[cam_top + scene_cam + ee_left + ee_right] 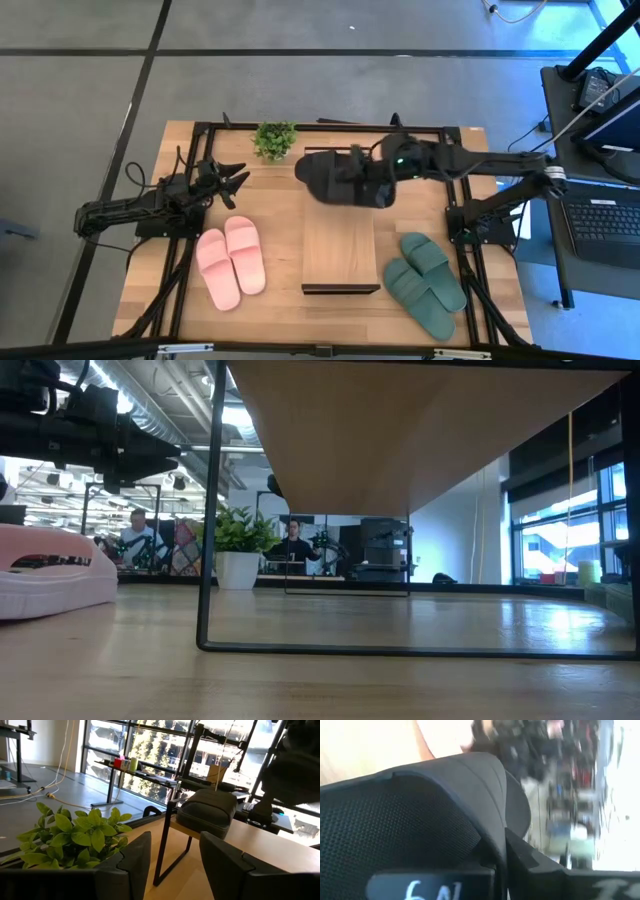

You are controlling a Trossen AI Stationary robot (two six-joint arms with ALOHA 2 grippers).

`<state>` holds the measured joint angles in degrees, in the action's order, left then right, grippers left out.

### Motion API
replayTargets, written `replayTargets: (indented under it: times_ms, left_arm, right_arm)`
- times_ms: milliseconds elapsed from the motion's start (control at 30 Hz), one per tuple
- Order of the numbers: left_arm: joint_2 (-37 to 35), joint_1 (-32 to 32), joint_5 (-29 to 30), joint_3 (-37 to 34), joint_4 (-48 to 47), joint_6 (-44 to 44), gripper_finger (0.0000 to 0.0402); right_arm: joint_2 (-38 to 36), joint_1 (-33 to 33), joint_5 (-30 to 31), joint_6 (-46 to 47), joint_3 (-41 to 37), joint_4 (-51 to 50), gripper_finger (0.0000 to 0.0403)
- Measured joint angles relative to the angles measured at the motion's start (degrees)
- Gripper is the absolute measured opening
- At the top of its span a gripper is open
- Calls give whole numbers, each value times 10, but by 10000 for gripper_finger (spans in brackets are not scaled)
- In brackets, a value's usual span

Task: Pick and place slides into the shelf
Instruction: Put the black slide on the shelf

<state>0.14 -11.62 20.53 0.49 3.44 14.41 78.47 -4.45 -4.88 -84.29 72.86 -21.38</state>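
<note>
The shelf point(340, 250), a wooden plank on a dark frame, stands mid-table. One black slide point(207, 810) lies on the shelf's far end. My right gripper point(380, 180) hovers above that end, shut on a second black slide point(440, 795) that fills its wrist view. The pink slides point(230, 262) lie left of the shelf, soles on the table. The dark green slides point(425, 283) lie to its right. My left gripper point(172, 870) waits open and level at the table's left, beside a plant. My right gripper is shut on the black slide, coming from the table's right and slanting down. The slide's wide strap point(470, 775) stands right before the fingers and hides the place of contact. Whether the held slide touches the one on the shelf I cannot tell.
A small potted plant point(275, 140) stands at the far edge, between my left gripper and the shelf. Dark frame rails point(320, 127) run along the table's edges. People sit in the room beyond the table point(293, 545).
</note>
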Motion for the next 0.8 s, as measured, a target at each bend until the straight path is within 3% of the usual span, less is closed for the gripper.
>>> replayTargets:
  times_ms: [167,800]
  left_arm:
    - [0,0,0,0,0,0,162]
    - [0,0,0,0,0,0,162]
  right_arm:
    - [41,-4,-81,-16,0,19,15]
    - [119,-46,-139,-43,0,29,15]
